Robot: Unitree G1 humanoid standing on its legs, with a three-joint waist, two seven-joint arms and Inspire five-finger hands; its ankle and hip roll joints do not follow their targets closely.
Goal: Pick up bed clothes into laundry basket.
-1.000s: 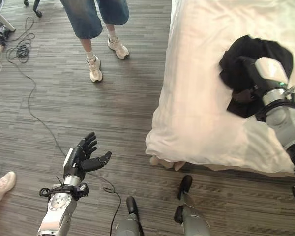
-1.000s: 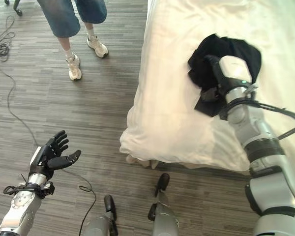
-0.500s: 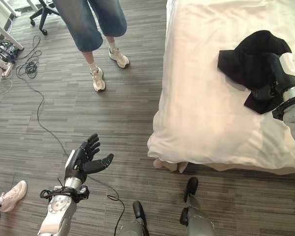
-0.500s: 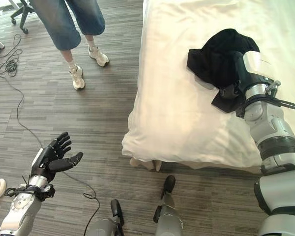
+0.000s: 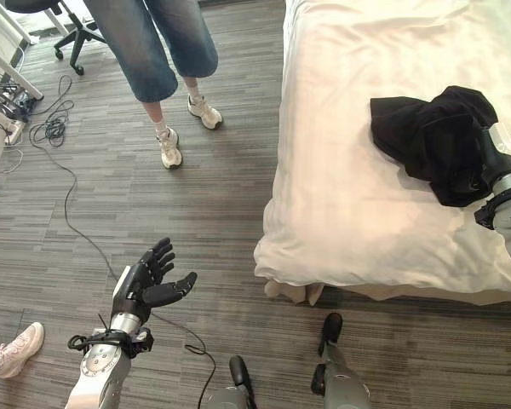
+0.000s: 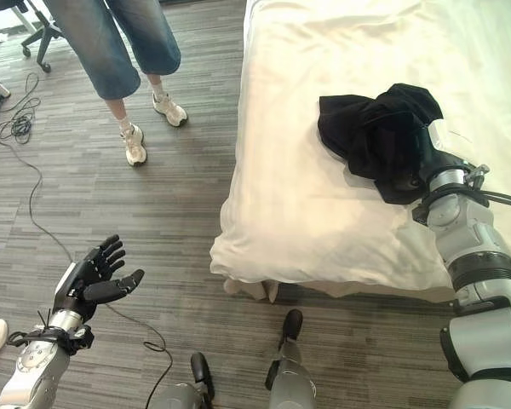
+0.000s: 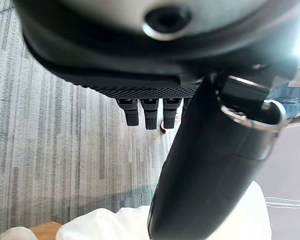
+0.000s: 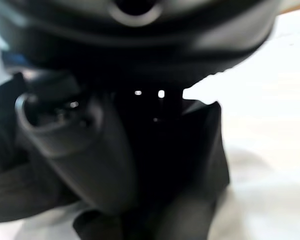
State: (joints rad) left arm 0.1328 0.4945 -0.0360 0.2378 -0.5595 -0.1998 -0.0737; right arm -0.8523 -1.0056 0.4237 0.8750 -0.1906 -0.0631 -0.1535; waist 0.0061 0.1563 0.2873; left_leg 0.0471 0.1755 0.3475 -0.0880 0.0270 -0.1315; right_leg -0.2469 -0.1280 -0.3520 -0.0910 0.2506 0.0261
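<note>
**Right eye view: secure the garment before lifting**

Your right hand (image 6: pixel 426 166) is buried in the black garment (image 6: pixel 376 136) on the bed (image 6: pixel 307 196); grip unreadable. Confirm hold, lift clear. Left hand (image 6: pixel 89 277), fingers spread, hovers beside the bed.

a lab staged as a bedroom: white bed (image 5: pixel 366 170), office chair (image 5: pixel 64 21), floor cables (image 5: pixel 55 128), onlooking person (image 5: pixel 157 51).

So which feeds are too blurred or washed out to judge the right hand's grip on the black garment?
Right wrist view: blurred, dark hand merging with the black garment, white bed glaring, so grip unreadable. Right eye view: sharp, but the garment covers the right hand's fingers. Left eye view: the bed's far end washed out. Left wrist view: left hand close and soft.
</note>
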